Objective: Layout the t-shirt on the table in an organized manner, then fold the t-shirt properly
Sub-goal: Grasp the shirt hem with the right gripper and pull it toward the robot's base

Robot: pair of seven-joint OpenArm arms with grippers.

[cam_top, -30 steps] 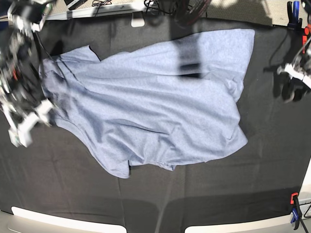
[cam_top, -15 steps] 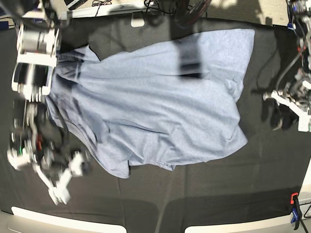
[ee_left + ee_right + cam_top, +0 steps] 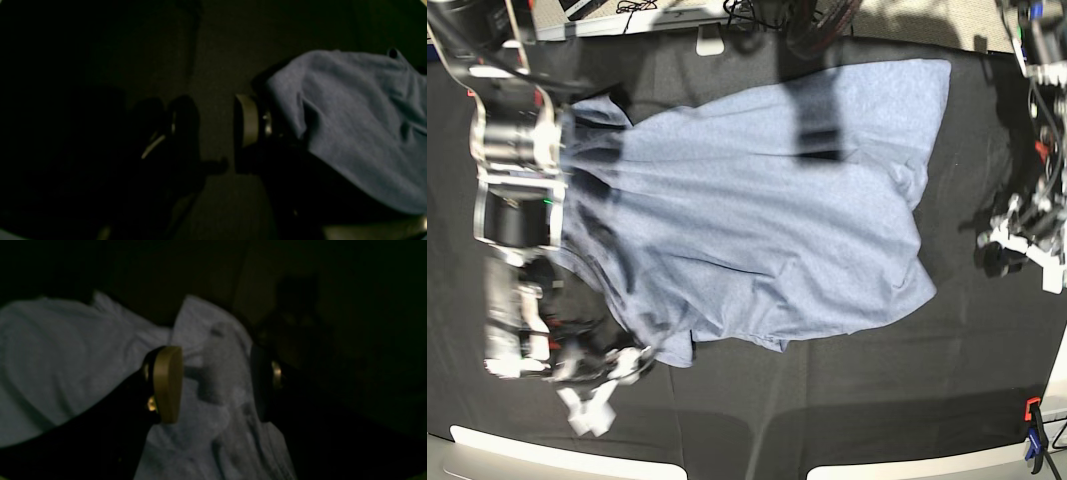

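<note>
Right pincer (image 3: 215, 383), jaws apart, empty, hangs over the t-shirt (image 3: 757, 210) corner at lower left; left pincer (image 3: 213, 130), also open, sits beside its right edge.

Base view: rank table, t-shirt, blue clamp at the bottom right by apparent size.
1. table, fills most of the view.
2. t-shirt, spread over its middle.
3. blue clamp, tiny at the table's edge and partly cut off.
</note>
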